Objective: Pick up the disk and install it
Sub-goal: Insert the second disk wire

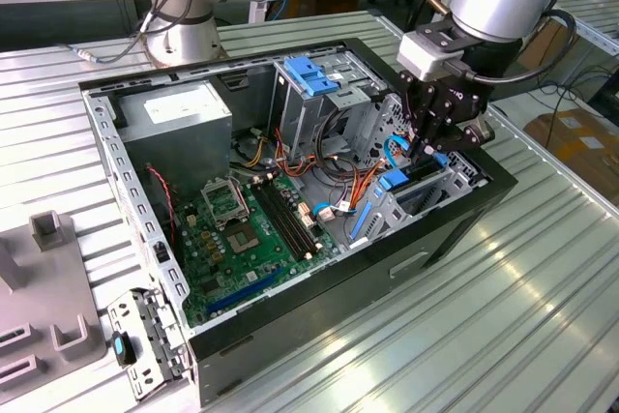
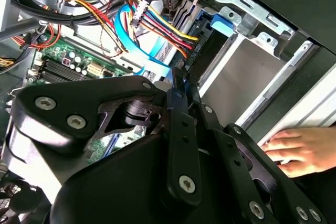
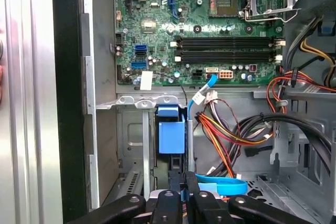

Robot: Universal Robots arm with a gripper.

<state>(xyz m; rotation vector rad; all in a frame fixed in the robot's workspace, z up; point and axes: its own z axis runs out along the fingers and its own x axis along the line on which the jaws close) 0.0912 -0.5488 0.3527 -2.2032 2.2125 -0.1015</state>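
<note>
The end effector (image 1: 432, 149) hangs inside the open computer case (image 1: 455, 229), its fingers (image 3: 185, 195) drawn close together just above the drive bay. The disk (image 3: 171, 135), judging by its blue carrier, appears to sit upright in that bay beside the motherboard (image 3: 210, 24), though whether the fingers grip it I cannot tell. In the second wrist view a person's hand (image 2: 296, 150) rests on the case edge.

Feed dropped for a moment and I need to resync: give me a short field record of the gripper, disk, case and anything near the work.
gripper: down inside the open computer case, at the drive bay on the exterior view's right
disk: blue carrier end standing in the bay, beside the gripper
contact: cannot tell
person's hand: resting by the case edge
</note>
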